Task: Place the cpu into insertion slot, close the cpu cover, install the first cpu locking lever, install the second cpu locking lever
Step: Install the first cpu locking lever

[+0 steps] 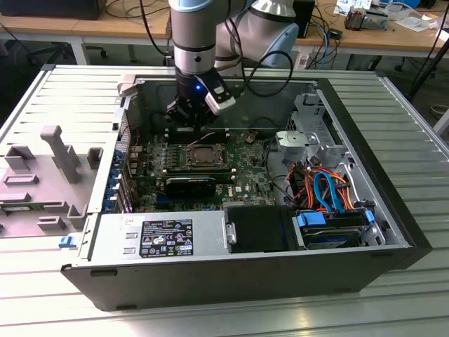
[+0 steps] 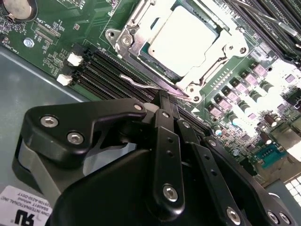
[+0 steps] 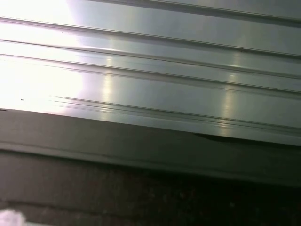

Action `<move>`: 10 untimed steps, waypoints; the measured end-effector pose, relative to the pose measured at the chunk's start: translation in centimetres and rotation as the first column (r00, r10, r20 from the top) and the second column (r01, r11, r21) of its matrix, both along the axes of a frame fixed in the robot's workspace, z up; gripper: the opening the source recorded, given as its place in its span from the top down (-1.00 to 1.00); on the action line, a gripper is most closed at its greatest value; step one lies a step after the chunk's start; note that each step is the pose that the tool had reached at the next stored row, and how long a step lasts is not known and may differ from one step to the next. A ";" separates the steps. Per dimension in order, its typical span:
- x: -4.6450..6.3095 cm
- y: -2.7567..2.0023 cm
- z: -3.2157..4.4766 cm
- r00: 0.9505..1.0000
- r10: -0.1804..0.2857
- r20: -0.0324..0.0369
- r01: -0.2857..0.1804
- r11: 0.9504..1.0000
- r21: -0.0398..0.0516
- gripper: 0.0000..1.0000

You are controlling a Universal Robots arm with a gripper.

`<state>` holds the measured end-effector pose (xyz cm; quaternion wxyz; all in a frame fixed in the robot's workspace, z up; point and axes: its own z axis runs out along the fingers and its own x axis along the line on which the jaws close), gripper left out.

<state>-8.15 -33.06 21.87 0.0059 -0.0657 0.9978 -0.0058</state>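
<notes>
While the open computer case (image 1: 393, 232) lies flat on a ribbed grey metal table (image 1: 414, 140), we see the robot arm (image 1: 193, 35) reaching down into it in the exterior view, its black gripper (image 1: 191, 118) low over the green motherboard (image 1: 245, 175), just behind the socket.

In the second wrist view, the gripper (image 2: 165, 100) appears as matte black jointed links with shiny round screw heads. Its fingers (image 2: 164, 141) are pressed together, their tips meeting just beside a thin, bent silver wire lever (image 2: 141, 84) that runs along the socket's edge; we cannot tell whether they touch it.

The cpu (image 2: 186, 40), a flat square with a dull, pale silver top, sits inside the insertion slot (image 2: 149, 59). The cpu cover (image 2: 225, 47), a thin bright metal frame with a large square cut-out, lies down flat around the chip. In the exterior view the cpu (image 1: 198, 156) is a small grey square near the middle of the board.

Long narrow black memory slots (image 2: 106, 70) run between the socket and the gripper. A boxy silver power supply (image 1: 158, 235) with a dark label fills the near corner of the case.

In the first wrist view we see smooth, ridged, glossy grey metal (image 3: 150, 70).
</notes>
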 end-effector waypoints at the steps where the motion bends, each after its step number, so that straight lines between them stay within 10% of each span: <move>1: 0.1 0.00 -0.08 1.000 0.001 0.000 -0.001 1.000 0.000 0.79; 10: 0.9 0.00 -0.56 1.000 0.007 0.000 -0.007 1.000 0.000 0.79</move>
